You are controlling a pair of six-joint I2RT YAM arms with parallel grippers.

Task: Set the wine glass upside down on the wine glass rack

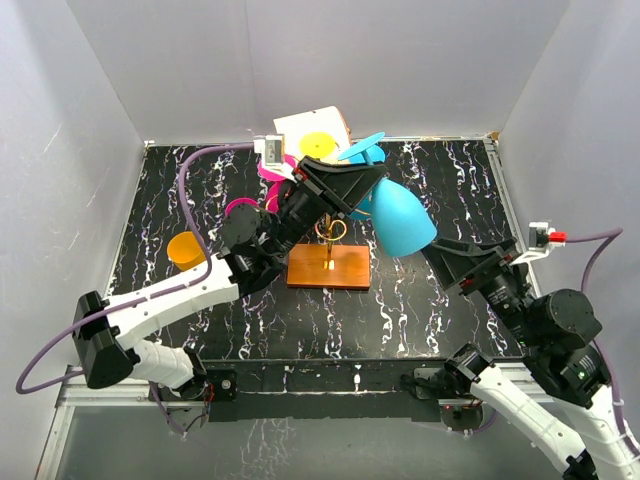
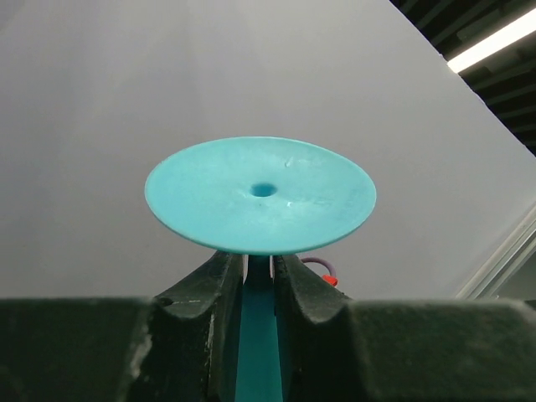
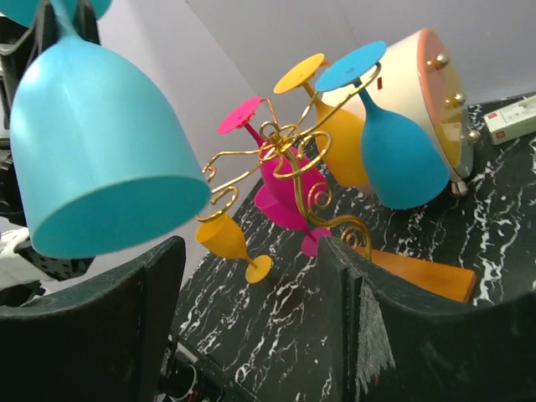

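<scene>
Left end effector [image 2: 260, 276]: narrow, fingers clamped on the stem of the teal wine glass [image 2: 260, 194] just below its round foot. In the left wrist view the foot fills the middle of the frame, underside toward the camera. Top view: the wine glass hangs in the air with its bowl right of centre, up and to the right of the rack [image 1: 330, 240]. Right wrist view: the bowl sits in the upper left of the frame, mouth down and tilted, with a gap between it and the gold wire arms, so it is not on the rack. Right end effector [image 3: 251, 268]: wide, nothing between its fingers, low at the frame's bottom edge beneath the bowl. The rack stands on its wooden base at the middle of the black marbled surface [image 1: 300, 320]. Already hanging on it foot-up are a blue glass [image 3: 402, 159], a yellow glass [image 3: 343, 151] and a pink glass [image 3: 289, 180]. A small orange glass [image 3: 222, 237] stands on the surface to the rack's left. A white round box [image 3: 419, 92] lies behind the rack.
</scene>
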